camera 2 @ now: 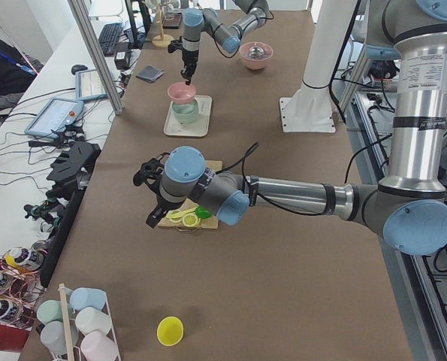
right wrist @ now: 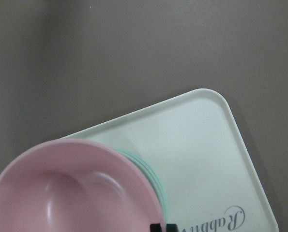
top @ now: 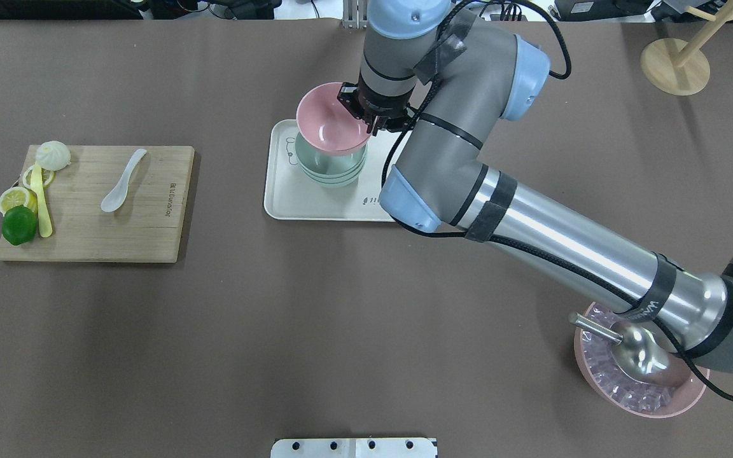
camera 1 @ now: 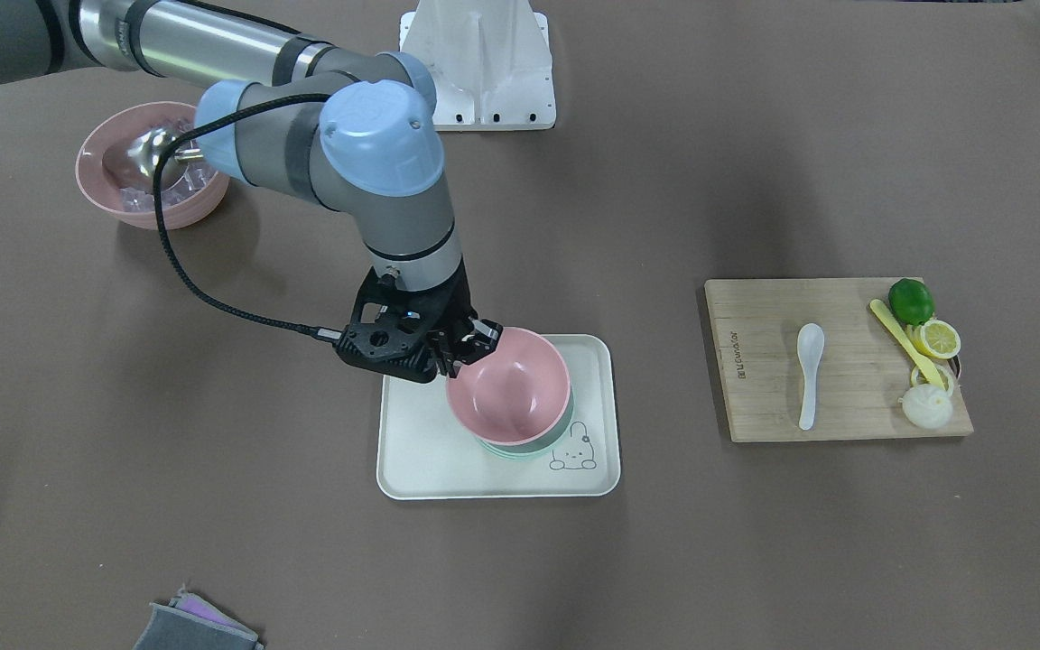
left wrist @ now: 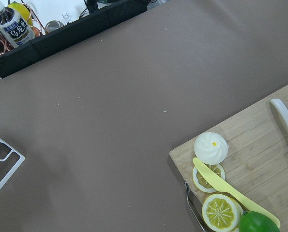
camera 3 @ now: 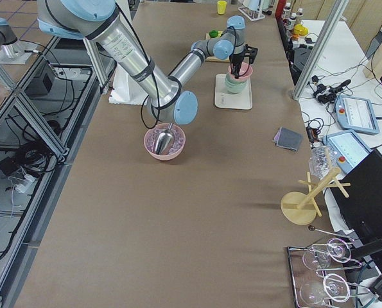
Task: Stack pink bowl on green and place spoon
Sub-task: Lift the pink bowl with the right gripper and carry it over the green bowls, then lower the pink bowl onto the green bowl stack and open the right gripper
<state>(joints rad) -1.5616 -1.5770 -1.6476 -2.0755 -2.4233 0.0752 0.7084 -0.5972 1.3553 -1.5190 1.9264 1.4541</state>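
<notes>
**Pink bowl.** The pink bowl [camera 1: 511, 384] is showing a smooth, matte, round wall with a plain, empty inside. It is being held tilted above the green bowl [top: 331, 170] and is off-centre over it, shifted toward the far side in the overhead view. The green bowl is pale mint, and several stacked rims are showing beneath the pink one. The green bowl is standing on a pale rectangular tray [camera 1: 412, 451] with rounded corners and a small printed animal figure.

**Spoon.** The spoon [camera 1: 810, 370] is white, glossy and short-handled. It is lying flat on a wooden cutting board [camera 1: 755, 379], well apart from the tray.

**Board contents.** A yellow knife [left wrist: 231, 191], lemon slices [left wrist: 220, 211], a lime [left wrist: 257, 223] and a white bun [left wrist: 211, 146] are lying along one end of the board.

**Desk.** The desk [camera 1: 213, 451] is carrying a plain brown covering.

**Right jaws.** The right arm [top: 443, 146] is reaching over the tray, and its jaws are clamping the rim of the pink bowl on the robot-facing side, one finger inside and one outside.

**Left jaws.** The left arm [camera 2: 283, 194] is hanging above bare desk beyond the board's end. Its jaws are wide open.
</notes>
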